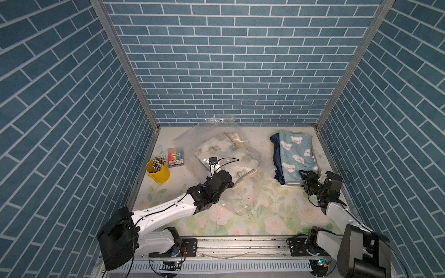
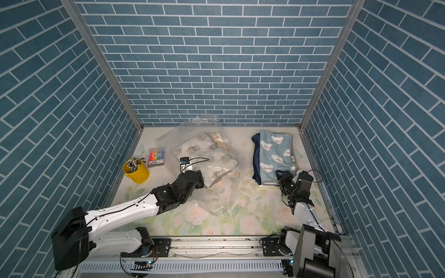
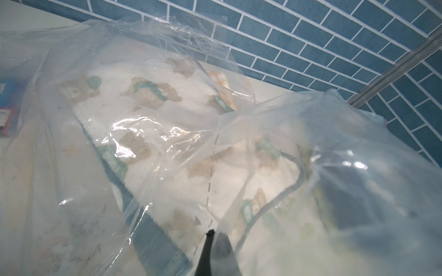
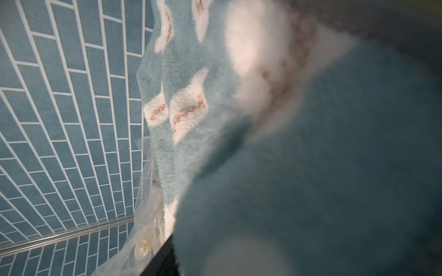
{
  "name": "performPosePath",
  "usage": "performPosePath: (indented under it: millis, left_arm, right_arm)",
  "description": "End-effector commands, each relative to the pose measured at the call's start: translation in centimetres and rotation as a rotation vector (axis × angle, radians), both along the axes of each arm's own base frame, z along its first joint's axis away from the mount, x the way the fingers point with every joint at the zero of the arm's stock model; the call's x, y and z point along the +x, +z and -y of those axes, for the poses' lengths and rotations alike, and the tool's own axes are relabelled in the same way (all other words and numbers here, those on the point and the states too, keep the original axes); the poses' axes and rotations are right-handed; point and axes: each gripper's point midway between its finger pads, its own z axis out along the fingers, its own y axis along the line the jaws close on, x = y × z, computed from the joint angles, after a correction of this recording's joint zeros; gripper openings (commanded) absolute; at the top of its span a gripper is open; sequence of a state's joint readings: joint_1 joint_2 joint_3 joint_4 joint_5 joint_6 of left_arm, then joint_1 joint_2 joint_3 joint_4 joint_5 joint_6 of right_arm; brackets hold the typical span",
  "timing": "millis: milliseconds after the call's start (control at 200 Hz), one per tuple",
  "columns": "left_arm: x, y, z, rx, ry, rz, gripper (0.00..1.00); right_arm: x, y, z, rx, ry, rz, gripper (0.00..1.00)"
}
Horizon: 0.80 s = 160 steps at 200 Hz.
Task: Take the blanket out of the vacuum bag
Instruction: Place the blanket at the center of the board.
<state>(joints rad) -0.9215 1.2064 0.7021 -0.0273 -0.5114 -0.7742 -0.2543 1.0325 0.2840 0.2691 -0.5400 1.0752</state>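
The vacuum bag [image 1: 231,192] [image 2: 216,134] [image 3: 167,47] lies crumpled mid-table, clear and crinkly. Inside it is a cream blanket [image 1: 212,149] [image 3: 148,95] with bear prints. My left gripper [image 3: 214,233] [image 1: 214,171] is shut on a fold of the bag's plastic at the near side. A light-blue blanket [image 1: 297,154] [image 2: 277,151] [image 4: 311,167] with white bear heads lies outside the bag at the right, on a dark-blue one [image 1: 277,156]. My right gripper [image 1: 304,177] [image 2: 280,175] is at its near edge, jaws apart around the fleece; one finger [image 4: 165,258] shows. The bag's white valve cap [image 4: 143,248] shows in the right wrist view.
A yellow cup of pens [image 1: 157,171] and a pack of coloured markers [image 1: 175,157] stand at the left. Blue brick walls close three sides. The floral tablecloth [image 1: 265,211] runs forward to a metal rail [image 1: 240,245].
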Motion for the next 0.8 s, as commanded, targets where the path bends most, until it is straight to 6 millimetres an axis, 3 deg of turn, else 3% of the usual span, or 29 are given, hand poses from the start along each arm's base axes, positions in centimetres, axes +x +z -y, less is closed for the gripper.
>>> performPosePath:
  millis: [0, 315, 455, 515, 590, 655, 725, 795]
  left_arm:
    - [-0.1, 0.1, -0.5, -0.007, 0.008, 0.011, 0.0]
    - [-0.5, 0.2, -0.4, -0.016, -0.025, 0.023, 0.0]
    - [-0.7, -0.2, -0.4, -0.029, -0.034, 0.016, 0.0]
    - [-0.8, -0.3, -0.3, -0.03, -0.038, 0.014, 0.0]
    - [-0.8, -0.4, -0.3, -0.031, -0.041, 0.012, 0.0]
    - [-0.8, -0.3, -0.1, -0.032, -0.045, 0.009, 0.0]
    - [-0.8, -0.3, 0.1, -0.035, -0.051, 0.006, 0.0]
    - [-0.8, -0.4, 0.2, -0.038, -0.052, 0.0, 0.0]
  right_arm:
    - [-2.8, -1.6, -0.7, -0.034, 0.053, -0.076, 0.62]
    - [-6.3, 2.3, -1.9, -0.078, 0.095, -0.04, 0.61]
    - [-6.7, 4.8, -2.7, -0.055, 0.112, 0.034, 0.52]
    - [-5.3, 8.0, -2.6, -0.077, 0.127, 0.132, 0.43]
    - [-3.1, 12.3, -2.3, -0.124, 0.149, 0.237, 0.23]
    - [-0.8, 14.9, -1.3, -0.2, 0.146, 0.268, 0.07]
    - [2.1, 15.5, -0.2, -0.242, 0.145, 0.265, 0.0]
    - [4.9, 13.5, 0.6, -0.24, 0.156, 0.218, 0.0]
